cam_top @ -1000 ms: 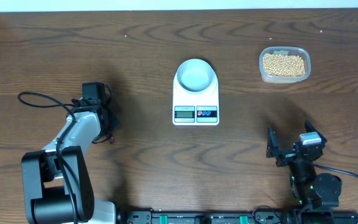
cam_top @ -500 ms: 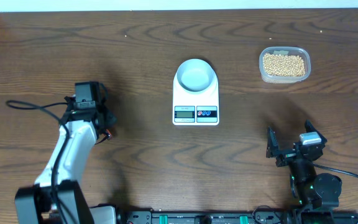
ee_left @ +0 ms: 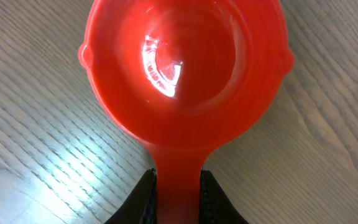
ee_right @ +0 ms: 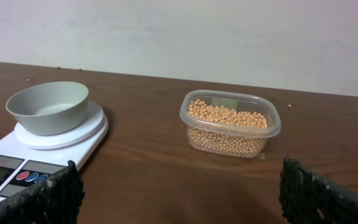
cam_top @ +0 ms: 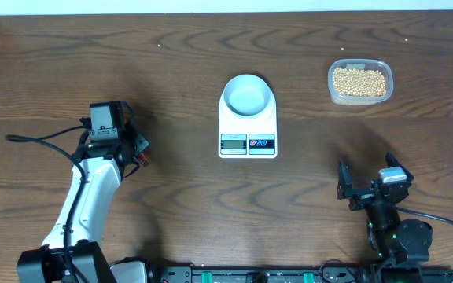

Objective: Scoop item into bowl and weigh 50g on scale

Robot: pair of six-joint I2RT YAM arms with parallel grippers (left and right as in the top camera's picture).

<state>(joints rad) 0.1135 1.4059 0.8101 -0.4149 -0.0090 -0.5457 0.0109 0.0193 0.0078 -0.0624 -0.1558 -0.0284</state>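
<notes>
The tan-yellow beans (cam_top: 359, 81) fill a clear tub at the back right, also seen in the right wrist view (ee_right: 227, 118). The pale bowl (cam_top: 247, 96) stands empty on the white scale (cam_top: 248, 143) at the table's middle; both show in the right wrist view, bowl (ee_right: 47, 107) and scale (ee_right: 17, 168). My left gripper (ee_left: 178, 193) is shut on the handle of a red scoop (ee_left: 182, 74), empty and held over bare wood at the left (cam_top: 130, 149). My right gripper (ee_right: 179, 193) is open and empty near the front right (cam_top: 366, 174).
The clear plastic tub (cam_top: 333, 94) sits near the back right. A black cable (cam_top: 38, 140) loops left of the left arm. The white wall runs along the table's far edge.
The left arm has risen, carrying its gripper up and slightly toward the back. The right arm, bowl, scale and tub have not moved.
</notes>
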